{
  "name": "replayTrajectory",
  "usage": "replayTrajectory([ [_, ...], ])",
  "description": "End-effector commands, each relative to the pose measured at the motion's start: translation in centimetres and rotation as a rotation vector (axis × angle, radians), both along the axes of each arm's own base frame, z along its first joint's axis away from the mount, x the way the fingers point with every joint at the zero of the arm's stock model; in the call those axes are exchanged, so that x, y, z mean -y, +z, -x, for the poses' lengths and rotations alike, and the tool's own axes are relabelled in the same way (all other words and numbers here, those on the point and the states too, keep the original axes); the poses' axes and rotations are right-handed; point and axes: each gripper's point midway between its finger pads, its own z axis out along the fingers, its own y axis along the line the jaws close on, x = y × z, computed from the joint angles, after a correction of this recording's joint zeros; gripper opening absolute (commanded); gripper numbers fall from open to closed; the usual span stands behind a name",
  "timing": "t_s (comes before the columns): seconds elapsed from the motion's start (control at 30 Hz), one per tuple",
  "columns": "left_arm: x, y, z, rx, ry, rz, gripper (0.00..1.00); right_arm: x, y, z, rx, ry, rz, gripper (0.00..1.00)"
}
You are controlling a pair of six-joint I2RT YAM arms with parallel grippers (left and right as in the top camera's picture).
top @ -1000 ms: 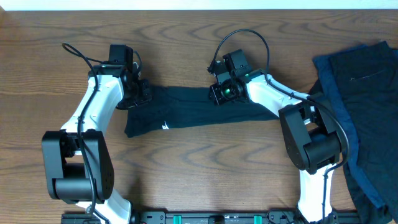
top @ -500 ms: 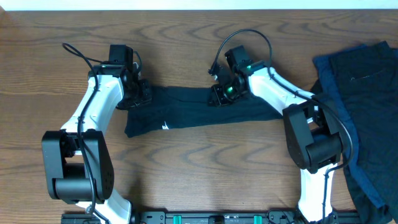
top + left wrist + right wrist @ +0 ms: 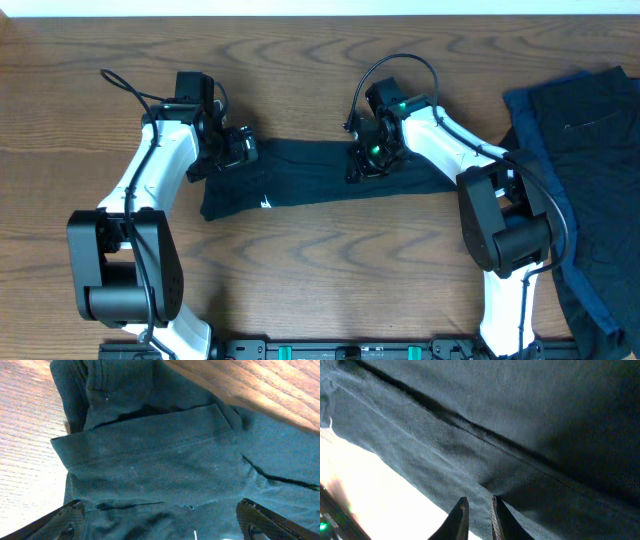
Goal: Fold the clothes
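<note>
t-shirt: dark, folded into a strip on the table
left gripper: spread wide, holding nothing, over its left end
right gripper: fingers nearly together; grip unclear

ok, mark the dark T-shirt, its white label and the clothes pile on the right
dark T-shirt (image 3: pixel 310 180), overhead view, middle of the cloth.
white label (image 3: pixel 266 202), overhead view, the label itself.
clothes pile (image 3: pixel 590 150), overhead view, top dark garment.

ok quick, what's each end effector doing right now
left end effector: open, over the shirt, holding nothing
right end effector: nearly closed against the shirt; whether it grips cannot be told
</note>
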Motion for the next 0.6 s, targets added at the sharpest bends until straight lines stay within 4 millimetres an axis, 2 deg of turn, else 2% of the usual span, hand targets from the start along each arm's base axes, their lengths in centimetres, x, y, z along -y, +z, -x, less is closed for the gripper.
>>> replayTrajectory([
  [0.0,0.1,-0.7,0.4,-0.02,-0.011,0.0,0.98,0.2,0.2,0.2,-0.013,0.007,0.008,0.16],
  [0.13,0.1,-0.7,0.4,-0.02,-0.011,0.0,0.98,2.0,-0.4,1.8,-0.051,0.058,0.096,0.2],
  [0.2,0.1,-0.7,0.4,-0.021,-0.011,0.0,0.98,3.1,-0.8,1.9,-0.046,0.063,0.163,0.26],
  [0.23,0.1,-0.7,0.4,-0.02,-0.011,0.0,0.98,3.8,-1.0,1.9,-0.039,0.064,0.205,0.35],
  [0.27,0.1,-0.7,0.4,-0.02,-0.011,0.0,0.98,4.3,-1.2,1.7,-0.031,0.064,0.236,0.56],
  [0.3,0.1,-0.7,0.4,-0.02,-0.011,0.0,0.98,4.7,-1.3,1.6,-0.022,0.064,0.258,0.69],
  [0.33,0.1,-0.7,0.4,-0.021,-0.011,0.0,0.98,4.8,-1.4,1.4,-0.014,0.064,0.268,0.79],
  [0.43,0.1,-0.7,0.4,-0.02,-0.011,0.0,0.98,4.6,-1.4,0.9,0.007,0.06,0.262,0.99],
  [0.57,0.1,-0.7,0.4,-0.021,-0.011,0.0,0.98,4.5,-1.4,0.7,0.017,0.06,0.257,0.99],
])
